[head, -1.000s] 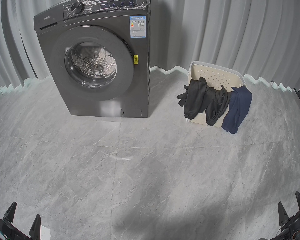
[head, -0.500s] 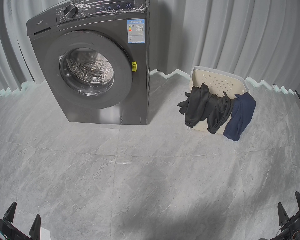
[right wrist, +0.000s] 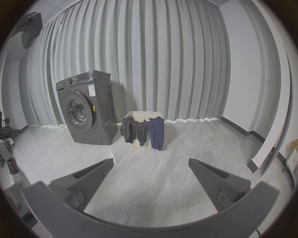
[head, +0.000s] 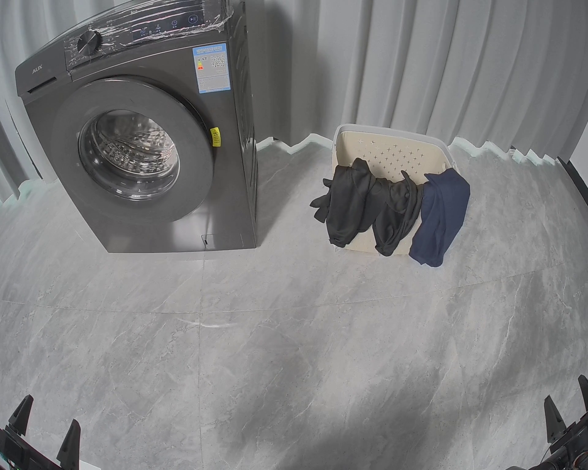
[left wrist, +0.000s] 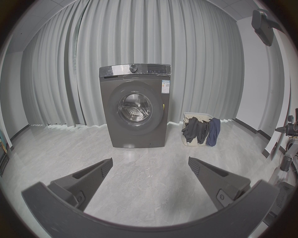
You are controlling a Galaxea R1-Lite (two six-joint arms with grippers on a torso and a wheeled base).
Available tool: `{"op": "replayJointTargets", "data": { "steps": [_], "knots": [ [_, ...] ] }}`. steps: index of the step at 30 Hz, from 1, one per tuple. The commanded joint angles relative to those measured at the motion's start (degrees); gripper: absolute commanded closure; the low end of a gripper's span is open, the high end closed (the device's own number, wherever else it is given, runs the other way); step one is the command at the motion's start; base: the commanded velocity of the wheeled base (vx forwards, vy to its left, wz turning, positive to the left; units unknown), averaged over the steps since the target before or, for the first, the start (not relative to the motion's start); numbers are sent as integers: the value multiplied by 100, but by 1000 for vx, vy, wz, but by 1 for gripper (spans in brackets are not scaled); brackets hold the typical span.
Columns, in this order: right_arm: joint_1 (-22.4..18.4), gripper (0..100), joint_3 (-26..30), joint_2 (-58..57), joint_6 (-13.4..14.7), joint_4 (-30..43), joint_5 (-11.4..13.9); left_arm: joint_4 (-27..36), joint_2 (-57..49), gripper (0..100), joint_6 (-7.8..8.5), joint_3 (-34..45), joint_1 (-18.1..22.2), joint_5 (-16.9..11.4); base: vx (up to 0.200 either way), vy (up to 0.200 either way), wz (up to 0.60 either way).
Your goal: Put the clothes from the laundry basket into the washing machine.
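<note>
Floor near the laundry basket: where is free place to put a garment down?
Bare floor lies before the washing machine and the laundry basket, and in the gap between them. Crowded: the basket's front rim, draped with two dark garments and a navy garment.

Washing machine (head: 190, 141): dark grey metal, satin sheen. Drum (head: 125, 156): bright polished steel. Plastic film (head: 147, 21) over its top: clear, glossy, wrinkled.
Laundry basket (head: 392, 153), at its 3 o'clock: cream matt plastic, perforated.
Clothes (head: 349, 202): soft matt cloth.
Floor (head: 306, 343): smooth, glossy stone-look tile.
</note>
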Motion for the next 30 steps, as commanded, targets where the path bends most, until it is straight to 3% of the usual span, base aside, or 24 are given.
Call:
{"op": "replayJointTargets", "data": {
  "steps": [1, 12, 21, 30],
  "knots": [
    [-2, 0, 92, -40, 0, -1, 1, 6, -95, 0, 9, 101, 0, -8, 200, 0, 0],
    [-2, 0, 92, -40, 0, -1, 1, -3, -95, 0, 1, 101, 0, 1, 200, 0, 0],
    [-2, 0, 92, -40, 0, -1, 1, -3, -95, 0, 1, 101, 0, -8, 0, 0, 0],
    [-2, 0, 92, -40, 0, -1, 1, -3, -95, 0, -8, 101, 0, 1, 0, -200, 0]
  ]
}}
